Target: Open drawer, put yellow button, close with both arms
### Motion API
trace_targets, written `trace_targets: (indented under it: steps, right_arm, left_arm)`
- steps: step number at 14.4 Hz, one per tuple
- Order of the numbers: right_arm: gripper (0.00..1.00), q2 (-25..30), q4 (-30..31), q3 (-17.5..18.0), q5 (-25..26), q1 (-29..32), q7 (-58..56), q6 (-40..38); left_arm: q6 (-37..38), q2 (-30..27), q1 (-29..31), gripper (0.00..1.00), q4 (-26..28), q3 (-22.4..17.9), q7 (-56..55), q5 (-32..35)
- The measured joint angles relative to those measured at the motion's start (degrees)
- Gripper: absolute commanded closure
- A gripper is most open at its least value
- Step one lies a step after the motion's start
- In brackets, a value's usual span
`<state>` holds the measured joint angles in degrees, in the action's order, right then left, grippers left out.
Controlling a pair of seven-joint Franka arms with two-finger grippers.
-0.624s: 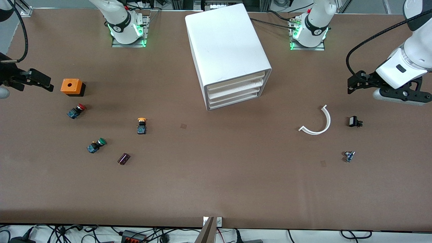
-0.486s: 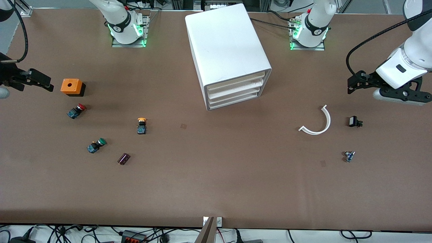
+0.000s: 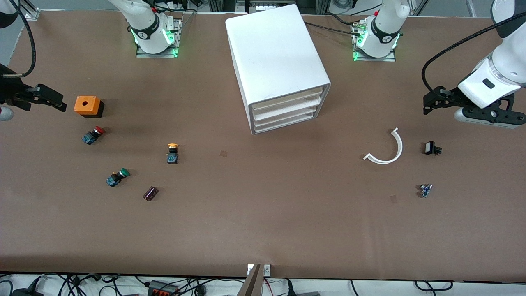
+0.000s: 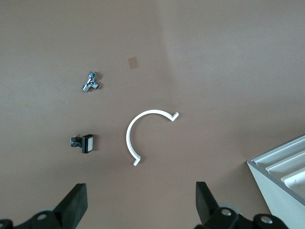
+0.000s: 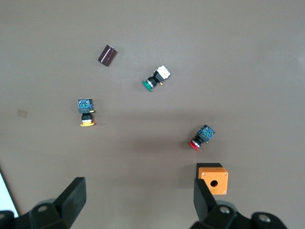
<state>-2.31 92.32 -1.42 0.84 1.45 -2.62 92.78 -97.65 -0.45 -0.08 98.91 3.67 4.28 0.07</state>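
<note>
Sitting shut, drawer [image 3: 287,97]; yellow button [image 3: 172,152] outside.

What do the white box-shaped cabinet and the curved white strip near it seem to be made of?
White box-shaped cabinet: probably matte moulded plastic, going by its smooth, evenly white faces and rounded edges. Curved white strip: likely thin rigid plastic, uniformly white and holding its arc.

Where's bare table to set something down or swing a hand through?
Widest bare patch: in front of the cabinet, between the yellow button and the white curved strip, down to the camera-side edge. Crowded: the right arm's end, around the red button, green button and orange box.
</note>
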Motion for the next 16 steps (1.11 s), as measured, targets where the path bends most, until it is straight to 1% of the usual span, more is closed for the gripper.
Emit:
trace_targets:
  steps: [5,8,12,16]
  right_arm:
    - [0.00,-0.11,0.13,0.04,0.00,-0.01,-0.25,-0.07]
    - [0.00,-1.07,0.33,0.14,0.00,-0.01,-0.27,-0.05]
    - [0.00,-3.28,0.55,1.01,-0.07,-0.76,-0.36,0.01]
    - [0.00,-7.36,0.87,1.32,-0.07,-3.47,-0.36,0.81]
  left_arm:
    - [0.00,0.00,0.00,0.00,0.00,0.00,0.00,0.00]
    - [0.00,0.00,0.00,0.00,0.00,0.00,0.00,0.00]
    - [0.00,0.00,0.00,0.00,0.00,0.00,0.00,0.00]
    - [0.09,0.00,0.01,0.00,-0.01,0.00,0.00,0.00]
